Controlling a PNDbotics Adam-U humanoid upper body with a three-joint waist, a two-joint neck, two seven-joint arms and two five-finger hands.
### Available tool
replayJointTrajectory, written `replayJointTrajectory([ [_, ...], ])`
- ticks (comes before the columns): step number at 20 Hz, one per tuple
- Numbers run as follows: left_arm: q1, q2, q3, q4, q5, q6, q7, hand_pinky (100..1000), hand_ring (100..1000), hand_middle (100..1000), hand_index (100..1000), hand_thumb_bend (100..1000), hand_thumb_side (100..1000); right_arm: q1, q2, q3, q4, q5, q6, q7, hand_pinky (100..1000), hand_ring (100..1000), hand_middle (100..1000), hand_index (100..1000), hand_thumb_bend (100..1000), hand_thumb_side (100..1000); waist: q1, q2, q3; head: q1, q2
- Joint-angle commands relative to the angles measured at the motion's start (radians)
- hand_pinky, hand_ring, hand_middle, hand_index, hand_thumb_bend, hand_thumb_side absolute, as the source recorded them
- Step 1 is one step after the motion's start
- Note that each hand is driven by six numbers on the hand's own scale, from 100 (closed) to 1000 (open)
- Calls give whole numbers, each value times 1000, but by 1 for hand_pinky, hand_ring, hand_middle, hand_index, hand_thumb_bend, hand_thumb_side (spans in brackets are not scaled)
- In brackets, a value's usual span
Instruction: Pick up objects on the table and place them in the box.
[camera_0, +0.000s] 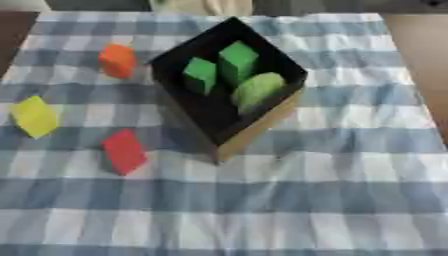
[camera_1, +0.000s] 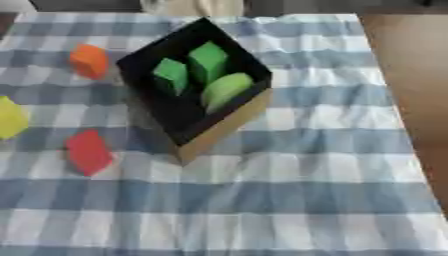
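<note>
Looking down: neither of my hands shows in either view, so how my fingers stand I cannot tell.
Box (camera_0: 262, 125): black inside, tan outside, set corner-on near the middle of the cloth; three green pieces already lie in it.
Left to pick: orange block (camera_0: 117, 60), yellow block (camera_0: 35, 116), red block (camera_0: 123, 151), all on the cloth to the box's left.
Nearer arm: my left, I judge, since all three lie on its side.
Red block: closest to me and near the box's near corner; long axis runs toward me, slightly slanted.
Yellow block: farthest left, well apart from the box.
Surface: blue-and-white checked cloth (camera_0: 332, 200), lightly wrinkled; blocks may rock.
Room: open cloth around each block; brown table (camera_1: 411, 75) beyond the right edge.
</note>
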Motion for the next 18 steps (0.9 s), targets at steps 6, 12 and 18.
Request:
replayJointTrajectory([
  [6,2,86,1,40,-44,51,-47,829,734,712,882,218,685,6,-15,-8,-20,11,-127,131,970,1000,456,984,100,523,6,-34,3,-1,7],
  [12,-4,206,-41,121,-75,82,-121,831,749,726,889,232,701,14,-24,-6,-20,18,-124,133,971,1000,455,984,100,523,18,-42,11,1,18],
  [18,-52,305,-110,187,-133,110,-258,835,773,744,897,289,734,21,-28,-3,-20,23,-122,139,972,1000,452,985,100,524,24,-48,15,-3,21],
])
